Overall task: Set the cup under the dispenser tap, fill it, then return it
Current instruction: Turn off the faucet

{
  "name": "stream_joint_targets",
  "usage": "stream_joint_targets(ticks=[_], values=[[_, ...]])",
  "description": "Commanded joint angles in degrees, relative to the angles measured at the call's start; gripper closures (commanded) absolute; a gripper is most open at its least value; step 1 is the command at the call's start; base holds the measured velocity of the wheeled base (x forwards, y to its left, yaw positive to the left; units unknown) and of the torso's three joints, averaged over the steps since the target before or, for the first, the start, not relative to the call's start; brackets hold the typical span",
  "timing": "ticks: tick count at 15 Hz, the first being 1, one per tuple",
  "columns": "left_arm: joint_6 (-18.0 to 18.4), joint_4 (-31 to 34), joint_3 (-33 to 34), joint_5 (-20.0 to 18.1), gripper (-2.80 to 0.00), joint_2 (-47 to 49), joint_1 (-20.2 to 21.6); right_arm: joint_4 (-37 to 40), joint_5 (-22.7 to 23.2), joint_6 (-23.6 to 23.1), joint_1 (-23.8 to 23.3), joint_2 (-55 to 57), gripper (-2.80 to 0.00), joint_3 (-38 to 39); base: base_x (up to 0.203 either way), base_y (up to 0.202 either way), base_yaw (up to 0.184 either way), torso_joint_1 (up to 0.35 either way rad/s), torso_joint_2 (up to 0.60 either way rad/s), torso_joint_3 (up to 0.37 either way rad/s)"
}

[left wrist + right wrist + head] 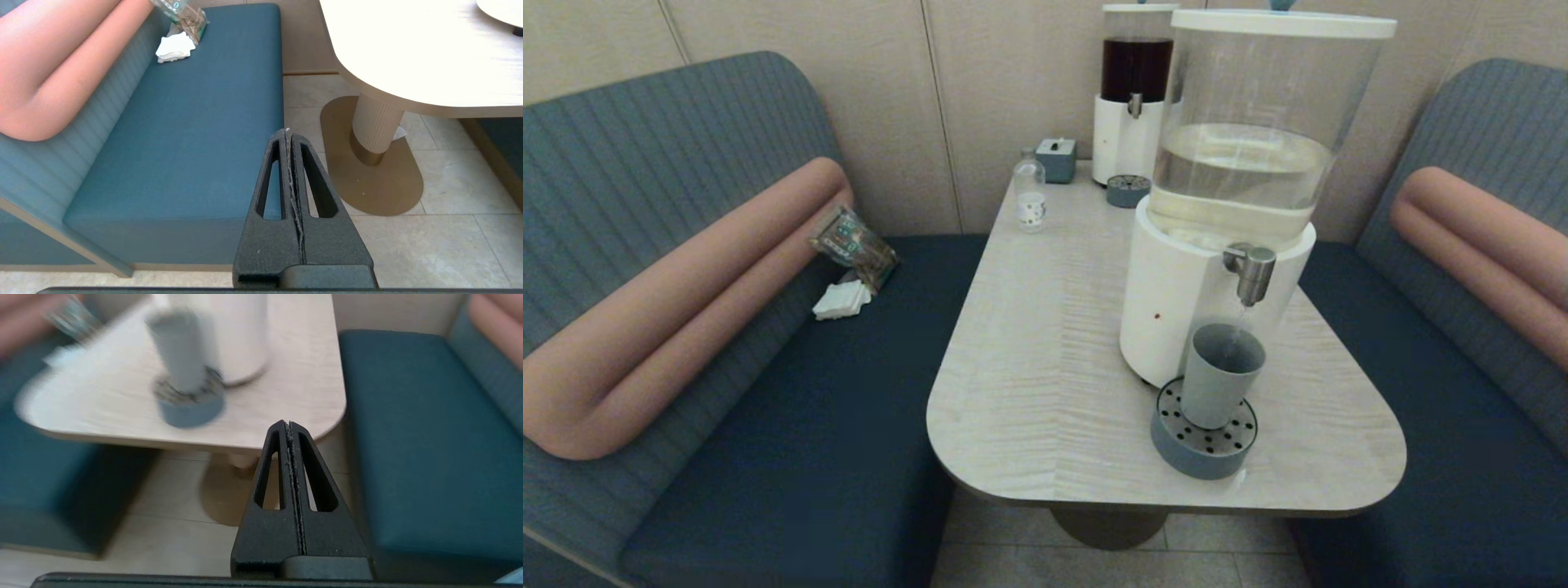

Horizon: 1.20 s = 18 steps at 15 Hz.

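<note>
The grey-blue cup stands upright on the round perforated drip tray, right beneath the brushed-steel dispenser tap of the big white-based dispenser. A thin stream seems to fall from the tap into it. The right wrist view shows the cup blurred on the tray. Neither gripper appears in the head view. My right gripper is shut and empty, low in front of the table's near edge. My left gripper is shut and empty, below table height beside the left bench.
A small clear bottle, a grey box and the dark-liquid dispenser with its own tray stand at the table's far end. Padded benches flank the table; a packet and napkins lie on the left one.
</note>
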Motion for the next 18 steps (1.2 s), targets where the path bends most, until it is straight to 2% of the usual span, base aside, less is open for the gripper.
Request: stream_joint_targets(ticks=[1, 3, 11, 18], values=[[0.00, -0.01, -0.02, -0.02, 0.00, -0.01, 0.00, -12.62, -0.75, -2.06, 0.02, -0.19, 0.00, 12.08, 0.000, 0.000, 0.000, 0.000, 0.00, 0.000], [0.00, -0.01, -0.02, -0.02, 0.00, -0.01, 0.00, -20.82, -1.35, -5.59, 0.02, -0.19, 0.00, 18.58, 0.000, 0.000, 0.000, 0.000, 0.00, 0.000], [0.00, -0.01, 0.03, -0.02, 0.00, -0.01, 0.00, -18.03, -2.02, -4.78, 0.02, -0.11, 0.00, 19.35, 0.000, 0.000, 0.000, 0.000, 0.00, 0.000], [0.00, -0.01, 0.03, -0.02, 0.00, -0.01, 0.00, -17.76, -2.90, -1.35, 0.02, -0.11, 0.00, 19.35, 0.000, 0.000, 0.000, 0.000, 0.00, 0.000]])
